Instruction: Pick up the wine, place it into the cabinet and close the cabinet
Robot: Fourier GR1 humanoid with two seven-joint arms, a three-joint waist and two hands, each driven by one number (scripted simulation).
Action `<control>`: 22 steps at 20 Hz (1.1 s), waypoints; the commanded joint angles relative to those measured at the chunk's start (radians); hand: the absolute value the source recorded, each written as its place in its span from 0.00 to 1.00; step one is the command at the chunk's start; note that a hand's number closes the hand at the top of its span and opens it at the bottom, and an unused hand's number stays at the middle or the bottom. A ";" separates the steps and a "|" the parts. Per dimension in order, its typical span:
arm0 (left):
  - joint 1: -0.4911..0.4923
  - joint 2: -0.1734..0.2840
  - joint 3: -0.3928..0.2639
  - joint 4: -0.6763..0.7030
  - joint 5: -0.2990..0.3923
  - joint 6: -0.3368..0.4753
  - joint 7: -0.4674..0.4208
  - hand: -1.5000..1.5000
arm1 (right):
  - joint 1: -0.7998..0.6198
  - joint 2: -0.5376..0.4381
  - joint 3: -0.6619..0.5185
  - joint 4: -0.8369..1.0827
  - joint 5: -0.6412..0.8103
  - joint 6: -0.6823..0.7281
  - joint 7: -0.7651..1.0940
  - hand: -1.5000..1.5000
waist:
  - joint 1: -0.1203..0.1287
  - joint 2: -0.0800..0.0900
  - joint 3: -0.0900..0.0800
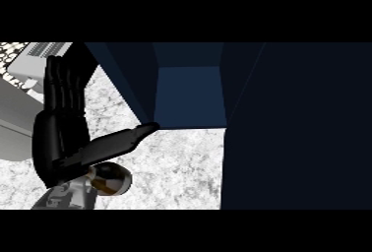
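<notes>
Cabinet (pixel 190 96) open, left hand (pixel 62 133) beside it.
Fingers straight and held together, thumb tip touching the cabinet's lower front edge; the wine bottle is partly visible just below the hand.

Dim, high-contrast view: a bright counter against near-black cabinet faces.

The speckled white stone counter (pixel 174 167) is evenly lit and carries no clear cast shadow. The dark navy cabinet (pixel 190 96) shows mid-blue only on its inner floor; its open door (pixel 298 128) is almost black. The glossy black left hand (pixel 62 133) shows faint highlights along its fingers.
</notes>
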 commanded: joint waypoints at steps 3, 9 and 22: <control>-0.160 -0.003 -0.206 0.009 -0.200 0.247 0.276 0.00 | 0.091 -0.030 0.034 -0.219 -0.068 0.004 0.144 0.00 | 0.008 -0.003 -0.001; -0.269 -0.003 -0.293 0.020 -0.367 0.329 0.530 0.00 | 0.085 -0.013 0.084 -0.249 -0.009 -0.027 0.173 0.00 | 0.019 -0.003 -0.001; -0.427 -0.003 -0.315 0.053 -0.618 0.341 0.822 0.00 | 0.095 -0.053 0.071 -0.401 -0.065 -0.082 0.319 0.00 | 0.013 -0.004 -0.002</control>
